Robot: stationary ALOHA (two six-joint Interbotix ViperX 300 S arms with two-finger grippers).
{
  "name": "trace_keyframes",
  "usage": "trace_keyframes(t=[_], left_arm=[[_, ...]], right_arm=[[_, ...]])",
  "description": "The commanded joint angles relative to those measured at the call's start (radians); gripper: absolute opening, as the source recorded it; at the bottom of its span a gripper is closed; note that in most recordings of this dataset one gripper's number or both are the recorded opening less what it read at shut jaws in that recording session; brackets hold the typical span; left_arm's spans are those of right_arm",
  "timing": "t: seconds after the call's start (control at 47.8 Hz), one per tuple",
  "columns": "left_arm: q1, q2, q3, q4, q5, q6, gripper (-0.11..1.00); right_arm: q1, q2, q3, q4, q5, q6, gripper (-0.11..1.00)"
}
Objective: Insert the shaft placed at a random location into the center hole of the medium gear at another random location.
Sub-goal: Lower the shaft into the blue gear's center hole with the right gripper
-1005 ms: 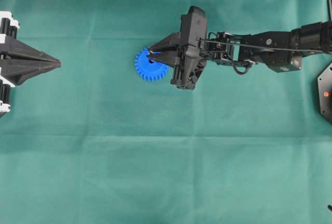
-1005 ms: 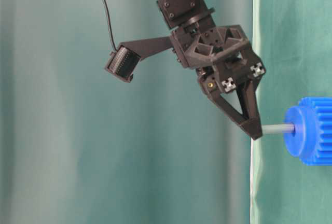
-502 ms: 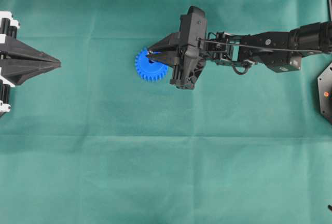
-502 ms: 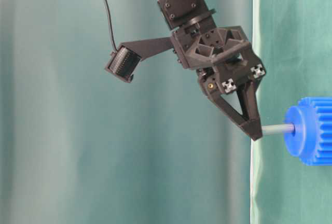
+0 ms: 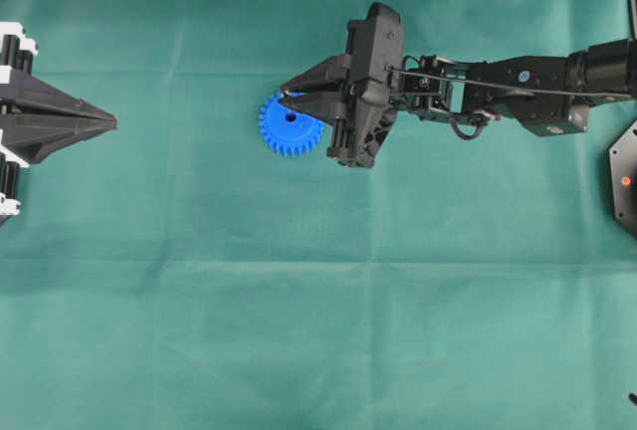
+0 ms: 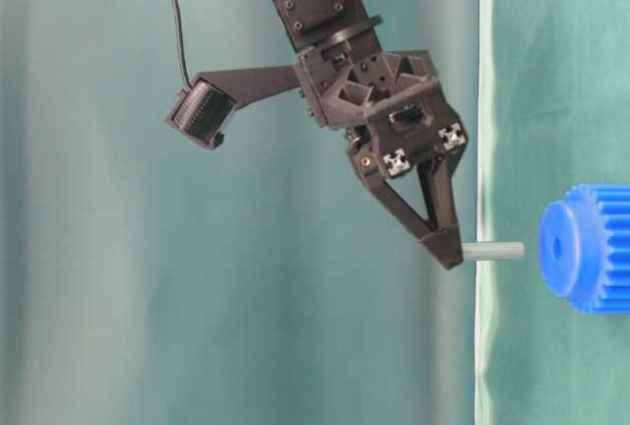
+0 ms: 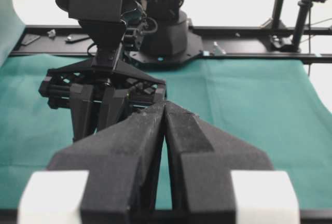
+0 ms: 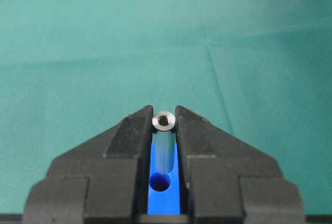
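The blue medium gear (image 5: 284,131) lies flat on the green cloth, its center hole (image 5: 291,118) uncovered. My right gripper (image 5: 287,100) hovers over it, shut on the shaft (image 6: 497,250), a small grey metal pin gripped by one end. In the table-level view the shaft's free end points at the center hole (image 6: 557,246) and a small gap separates them. The right wrist view looks down along the shaft (image 8: 164,121) onto the hole (image 8: 159,183) just beyond its tip. My left gripper (image 5: 111,123) rests shut and empty at the far left.
Green cloth (image 5: 318,330) covers the whole table. A black base with a red light (image 5: 625,179) sits at the right edge. The right arm (image 5: 518,92) stretches in from the right. In the left wrist view, the right arm's gripper body (image 7: 104,94) stands ahead.
The right gripper has lifted away from the gear with the shaft. The shaft's tip, which met the hub before, now stands clear of it. The left arm has not moved.
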Motion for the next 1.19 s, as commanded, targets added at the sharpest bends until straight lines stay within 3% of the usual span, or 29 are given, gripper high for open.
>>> trace_keyframes(t=[0.0,0.481,1.172], left_arm=[[0.0,0.006,-0.023,0.002,-0.005,-0.002,0.0],[0.0,0.006,-0.021,0.002,-0.002,-0.002,0.0],[0.0,0.006,-0.021,0.002,-0.002,-0.002,0.0]], right_arm=[[0.002,-0.018,-0.029,0.0,-0.02,-0.012,0.13],[0.002,0.049,-0.025,0.005,-0.04,0.017,0.13],[0.0,-0.009,-0.02,-0.002,-0.034,0.008,0.13]])
